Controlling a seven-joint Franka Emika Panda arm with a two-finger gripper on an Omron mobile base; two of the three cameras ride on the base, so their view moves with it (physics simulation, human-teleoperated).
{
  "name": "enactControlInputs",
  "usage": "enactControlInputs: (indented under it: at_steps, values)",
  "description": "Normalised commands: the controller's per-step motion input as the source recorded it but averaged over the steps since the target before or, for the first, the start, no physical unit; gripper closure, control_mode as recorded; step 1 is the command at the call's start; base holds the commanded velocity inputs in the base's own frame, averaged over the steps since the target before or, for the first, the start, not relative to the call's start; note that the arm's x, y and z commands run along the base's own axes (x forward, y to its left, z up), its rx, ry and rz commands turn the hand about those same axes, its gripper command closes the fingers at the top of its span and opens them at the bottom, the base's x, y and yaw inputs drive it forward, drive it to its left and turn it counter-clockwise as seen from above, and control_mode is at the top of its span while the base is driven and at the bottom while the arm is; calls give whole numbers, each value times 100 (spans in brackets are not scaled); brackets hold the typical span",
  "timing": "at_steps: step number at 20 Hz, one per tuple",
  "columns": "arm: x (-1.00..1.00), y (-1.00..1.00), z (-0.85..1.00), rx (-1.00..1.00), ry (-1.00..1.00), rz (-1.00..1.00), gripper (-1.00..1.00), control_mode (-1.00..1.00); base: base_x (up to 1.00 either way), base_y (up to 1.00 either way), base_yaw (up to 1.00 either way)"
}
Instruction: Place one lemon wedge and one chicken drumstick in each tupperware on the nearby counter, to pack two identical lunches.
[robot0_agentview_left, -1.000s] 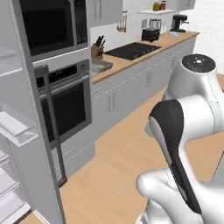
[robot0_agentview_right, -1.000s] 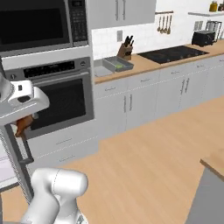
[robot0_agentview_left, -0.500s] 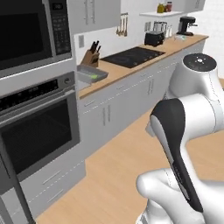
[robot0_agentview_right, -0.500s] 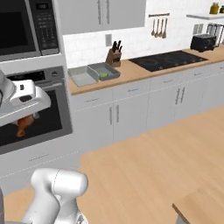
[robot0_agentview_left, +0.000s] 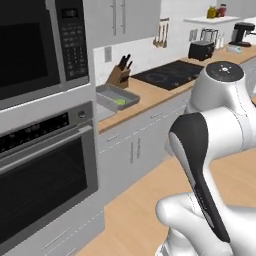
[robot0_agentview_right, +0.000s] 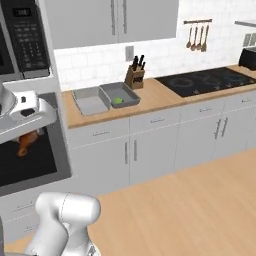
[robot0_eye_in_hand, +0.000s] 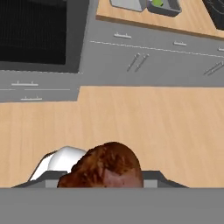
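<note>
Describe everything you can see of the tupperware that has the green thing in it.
The tupperware is a shallow grey rectangular container with a flared rim, plastic by its look. It sits open and flat on the light wooden counter, set at an angle, beside a second grey container like it and in front of the knife block. Whether the two containers touch cannot be told. One small yellow-green lemon wedge lies on its floor. No drumstick shows inside it.
</note>
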Motion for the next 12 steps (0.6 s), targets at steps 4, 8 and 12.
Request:
enactControlInputs:
  at_steps: [4,8,12]
  values:
    - [0,0,0,0,0,0,100,100,100,-55,25]
    - [0,0,0,0,0,0,100,100,100,-98,14]
    - [0,0,0,0,0,0,100,100,100,-82,29]
